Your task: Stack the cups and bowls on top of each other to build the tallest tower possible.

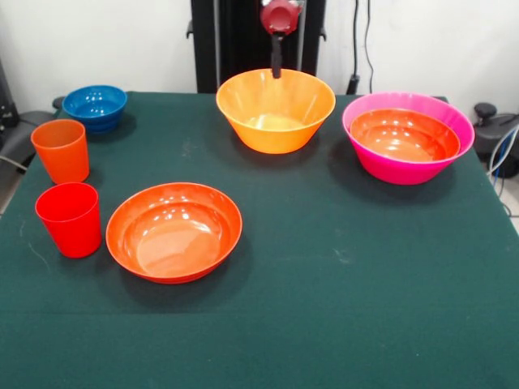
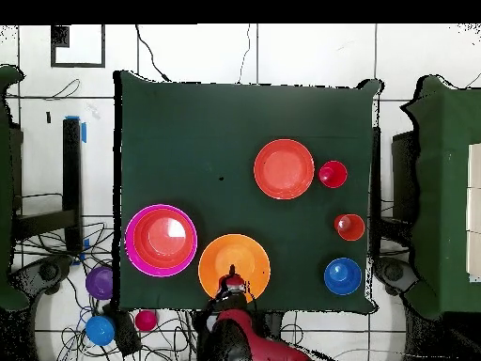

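The tower is a large magenta-pink bowl (image 1: pixel 405 168) (image 2: pixel 132 241) with a shallow red-orange bowl (image 1: pixel 403 136) (image 2: pixel 162 238) nested in it. A yellow-orange bowl (image 1: pixel 276 117) (image 2: pixel 234 263) stands beside it at the robot's side of the table. My gripper (image 1: pixel 276 65) (image 2: pixel 232 279) hangs over the middle of that bowl, holding nothing. A second red-orange bowl (image 1: pixel 173 231) (image 2: pixel 284 169) sits mid-table. The red cup (image 1: pixel 70 219) (image 2: pixel 333 174) and the orange cup (image 1: pixel 61 150) (image 2: pixel 349 227) stand upright beside it. A blue bowl (image 1: pixel 95 105) (image 2: pixel 343 275) is at the corner.
The green table cloth (image 1: pixel 349 308) (image 2: pixel 188 141) covers the table. In the overhead view a purple bowl (image 2: pixel 99 281), a blue bowl (image 2: pixel 99 329) and a small pink-red bowl (image 2: pixel 146 320) lie off the table among cables by the robot's base.
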Action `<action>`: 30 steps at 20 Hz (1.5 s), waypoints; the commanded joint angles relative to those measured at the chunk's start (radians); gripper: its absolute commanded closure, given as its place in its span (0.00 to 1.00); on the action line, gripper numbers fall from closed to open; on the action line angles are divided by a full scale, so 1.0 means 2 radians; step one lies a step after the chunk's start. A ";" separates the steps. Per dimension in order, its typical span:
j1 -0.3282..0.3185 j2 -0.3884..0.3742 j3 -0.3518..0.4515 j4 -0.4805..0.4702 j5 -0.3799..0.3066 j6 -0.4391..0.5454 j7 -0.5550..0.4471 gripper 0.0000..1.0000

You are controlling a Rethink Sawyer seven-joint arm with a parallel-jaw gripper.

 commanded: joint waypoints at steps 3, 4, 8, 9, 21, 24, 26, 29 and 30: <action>0.015 0.059 0.049 -0.048 0.031 -0.044 0.131 0.00; 0.018 0.062 0.049 -0.058 0.033 -0.049 0.130 0.00; 0.026 0.055 0.056 -0.067 0.045 -0.051 0.133 0.00; 0.028 0.054 0.058 -0.068 0.048 -0.049 0.133 0.00; 0.034 0.044 0.080 -0.067 0.071 -0.051 0.145 0.00; 0.033 0.044 0.081 -0.063 0.072 -0.052 0.146 0.00; 0.028 0.039 0.080 -0.055 0.069 -0.045 0.141 0.00; 0.019 0.017 0.078 -0.027 0.063 -0.021 0.134 0.00; 0.019 0.013 0.079 -0.021 0.064 -0.017 0.134 0.00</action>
